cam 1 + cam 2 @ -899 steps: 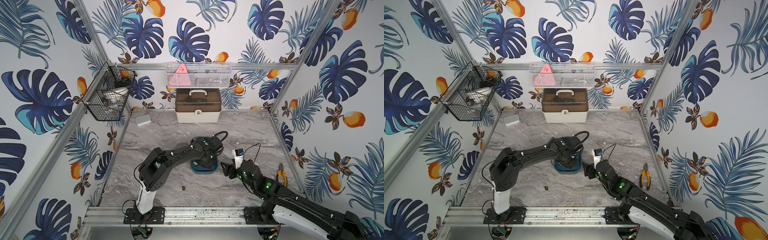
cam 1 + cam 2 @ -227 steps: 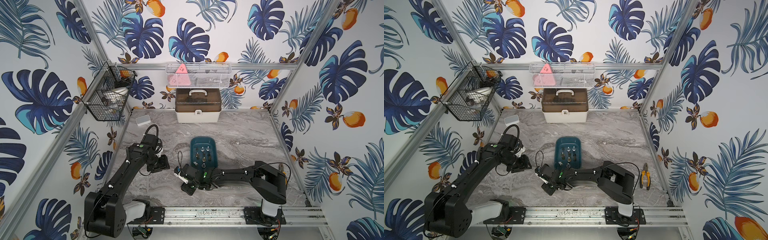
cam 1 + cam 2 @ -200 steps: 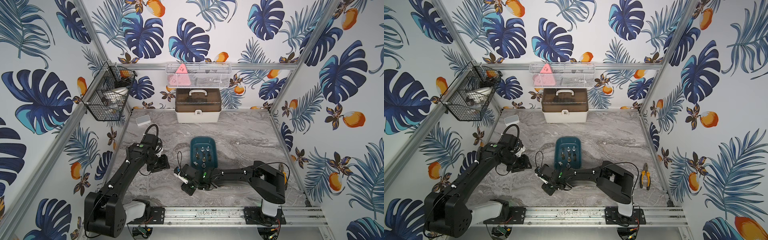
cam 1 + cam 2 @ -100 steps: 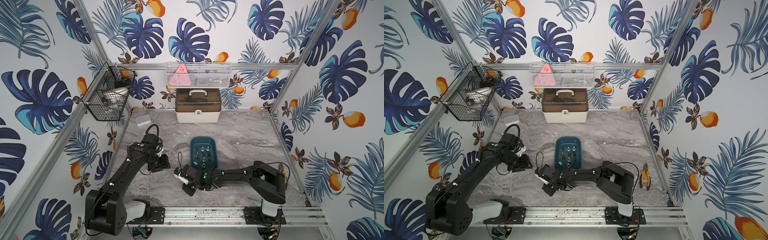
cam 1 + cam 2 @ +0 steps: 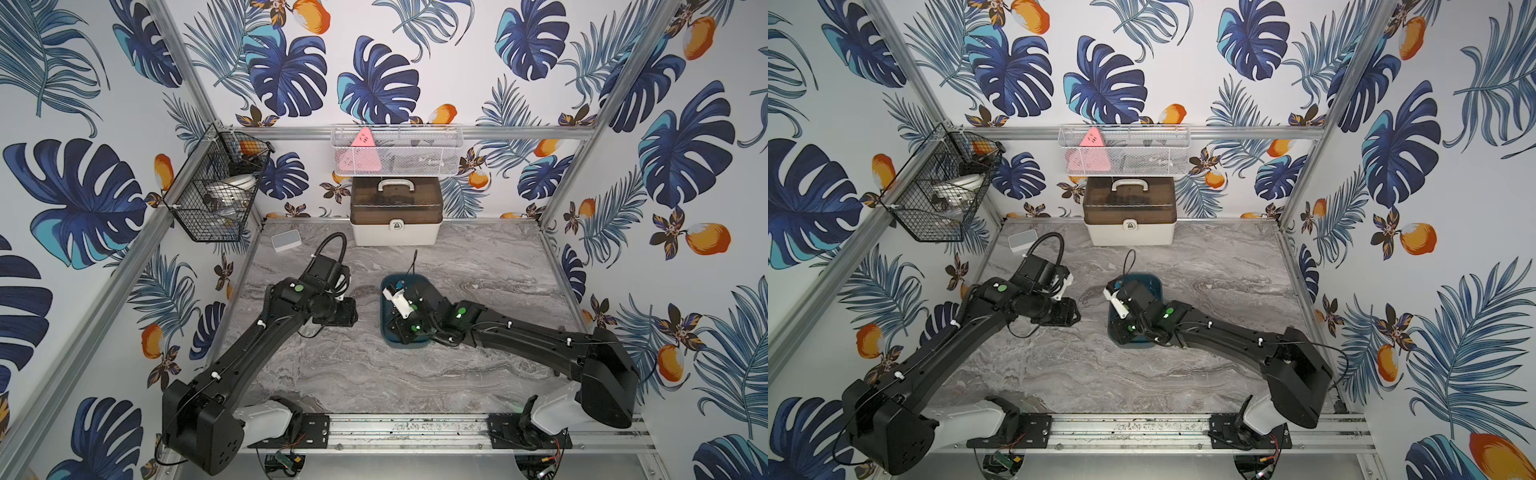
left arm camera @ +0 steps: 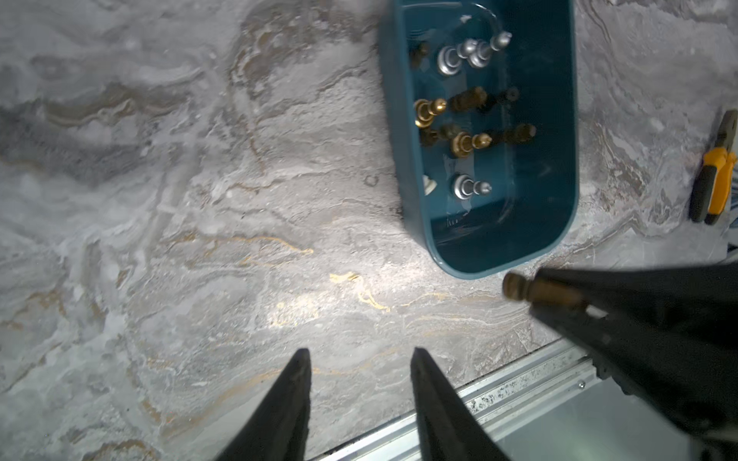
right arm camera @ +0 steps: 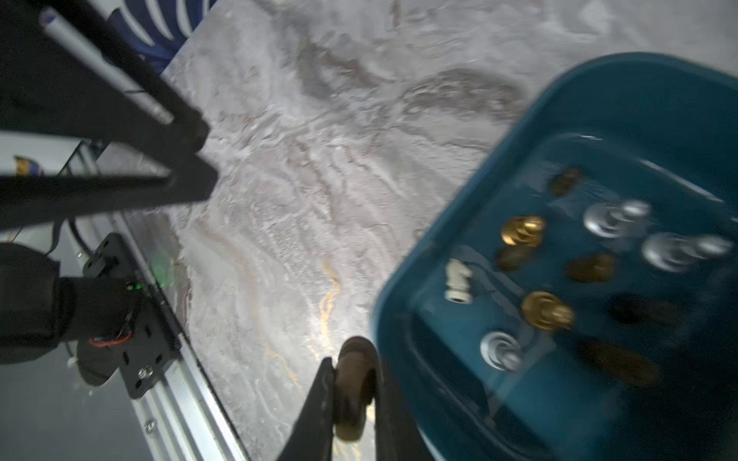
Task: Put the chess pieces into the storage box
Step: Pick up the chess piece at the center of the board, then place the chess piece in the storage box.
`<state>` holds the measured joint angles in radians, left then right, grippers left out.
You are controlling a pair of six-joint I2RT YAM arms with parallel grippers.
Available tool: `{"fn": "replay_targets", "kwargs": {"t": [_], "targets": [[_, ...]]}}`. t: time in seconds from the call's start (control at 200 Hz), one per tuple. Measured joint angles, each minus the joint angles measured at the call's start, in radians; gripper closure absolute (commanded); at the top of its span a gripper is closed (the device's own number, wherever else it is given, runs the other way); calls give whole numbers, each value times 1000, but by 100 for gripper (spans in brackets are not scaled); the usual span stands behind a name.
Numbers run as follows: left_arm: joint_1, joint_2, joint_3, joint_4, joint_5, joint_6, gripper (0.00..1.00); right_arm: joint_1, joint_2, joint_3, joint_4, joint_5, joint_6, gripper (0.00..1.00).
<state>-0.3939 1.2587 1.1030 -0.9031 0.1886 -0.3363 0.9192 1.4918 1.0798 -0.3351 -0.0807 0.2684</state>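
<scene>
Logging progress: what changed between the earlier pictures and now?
The left hand left the storage box and pulled back to its own side, open and empty. The right hand reached to the table in front of the box, took hold of a brown chess piece and carried it to the box's near end, not yet released. Box, the pieces in it and white case stayed put.

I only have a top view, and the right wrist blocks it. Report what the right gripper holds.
Observer: The right gripper is shut on a dark brown chess piece, its round base facing the right wrist camera.
Operator: Now the left gripper.
Observer: The left gripper is open, nothing between its fingers, over the table.
Operator: List the storage box's contents.
Observer: The storage box holds three silver pieces, two gold pieces, several dark ones and one whitish piece.
</scene>
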Motion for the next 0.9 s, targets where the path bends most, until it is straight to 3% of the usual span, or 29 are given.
{"fn": "replay_targets", "kwargs": {"t": [0.25, 0.901], "targets": [[-103, 66, -2, 82, -10, 5, 54, -143, 11, -10, -142, 38, 4, 96], [-111, 96, -21, 107, -39, 28, 54, -138, 191, 10, -168, 134, 8, 94]]}}
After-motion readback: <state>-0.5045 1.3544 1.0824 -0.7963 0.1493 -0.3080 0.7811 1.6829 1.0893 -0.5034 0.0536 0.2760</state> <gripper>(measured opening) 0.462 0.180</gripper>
